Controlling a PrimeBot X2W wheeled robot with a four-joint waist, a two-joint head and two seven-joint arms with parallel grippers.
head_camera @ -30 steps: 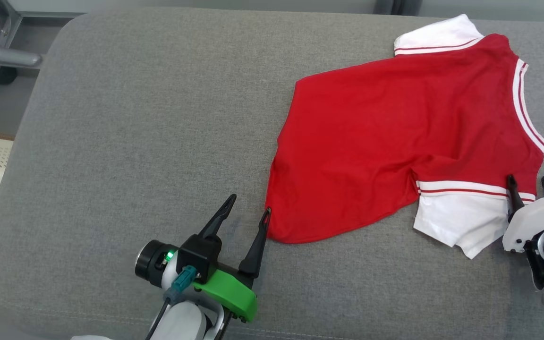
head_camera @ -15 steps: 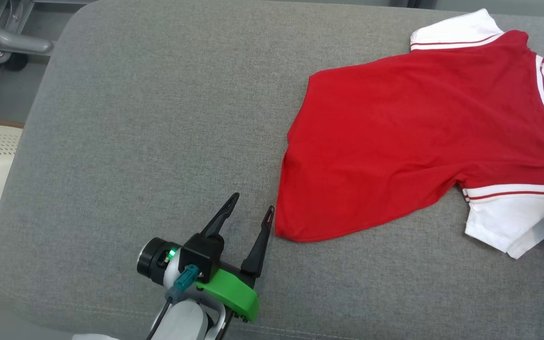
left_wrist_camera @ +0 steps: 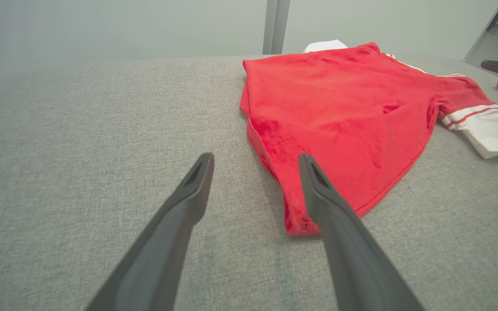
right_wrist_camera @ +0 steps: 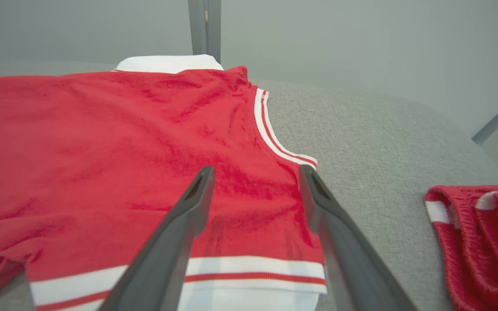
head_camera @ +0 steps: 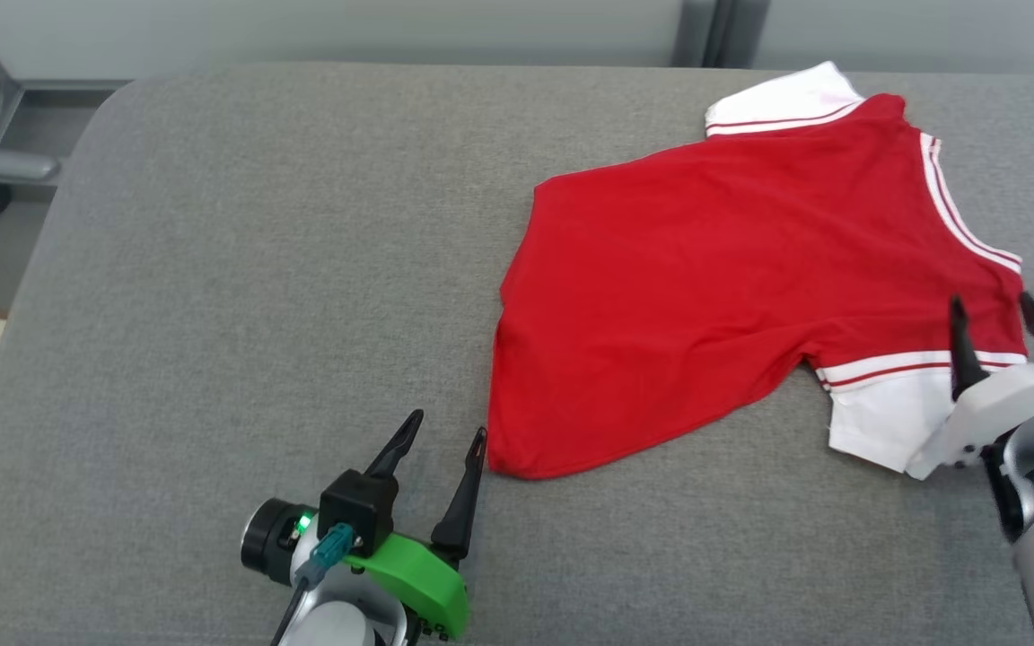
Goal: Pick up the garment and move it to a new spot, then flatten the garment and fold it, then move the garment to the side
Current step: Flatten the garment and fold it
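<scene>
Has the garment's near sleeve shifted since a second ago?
Yes. The near sleeve has been drawn to the robot's right, farther from the hem corner.

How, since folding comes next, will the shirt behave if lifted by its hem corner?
Probably floppy: the shirt lies limp with soft wrinkles, so a corner lift would likely let the rest sag and drag. It is likely light, since the fabric looks thin. It probably won't slide freely, because the grey cushion looks coarsely woven.

a bright red short-sleeved shirt with white sleeves (head_camera: 705, 296) is lying spread on a grey fabric cushion (head_camera: 257, 314). the left gripper (head_camera: 449, 423), fingers parted, is sitting just beside its hem corner; the right gripper (head_camera: 993, 301), fingers parted, is pointing across its near sleeve.
</scene>
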